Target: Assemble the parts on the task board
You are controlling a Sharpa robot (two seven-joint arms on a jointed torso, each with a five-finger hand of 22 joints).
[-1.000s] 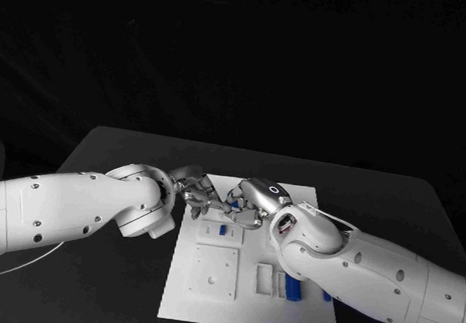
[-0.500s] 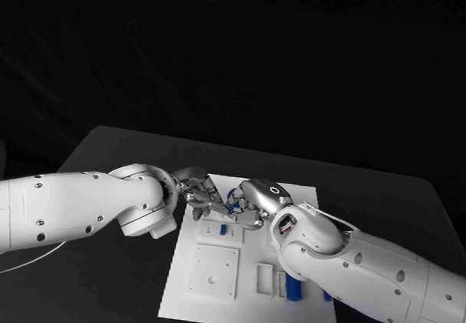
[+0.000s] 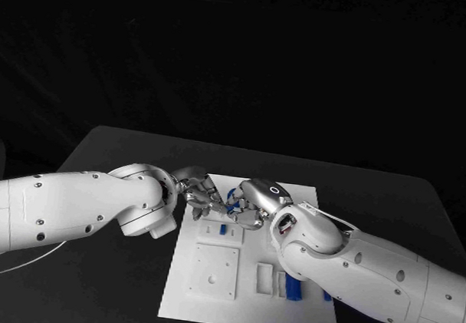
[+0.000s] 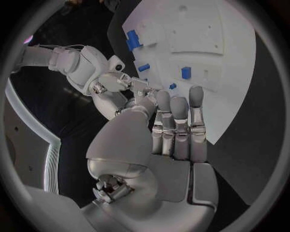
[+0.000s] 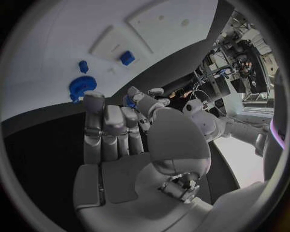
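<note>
Over the far part of the white task board (image 3: 211, 298) my two hands meet fingertip to fingertip. The left hand (image 3: 194, 191) comes in from the left and the right hand (image 3: 247, 203) from the right. A small blue part (image 5: 128, 101) (image 4: 173, 86) sits between their fingertips. The right hand's fingers appear to pinch it, and the left hand's fingers (image 5: 137, 93) touch it; I cannot tell whether they grip. Another blue part (image 3: 223, 228) stands in the board just below the hands. Two more blue parts (image 3: 293, 289) (image 3: 326, 294) lie at the board's near right.
A raised white square plate (image 3: 215, 270) sits on the near half of the board, with narrow white slots (image 3: 264, 277) to its right. Black table (image 3: 101, 272) surrounds the board, and both white forearms cross it at the sides.
</note>
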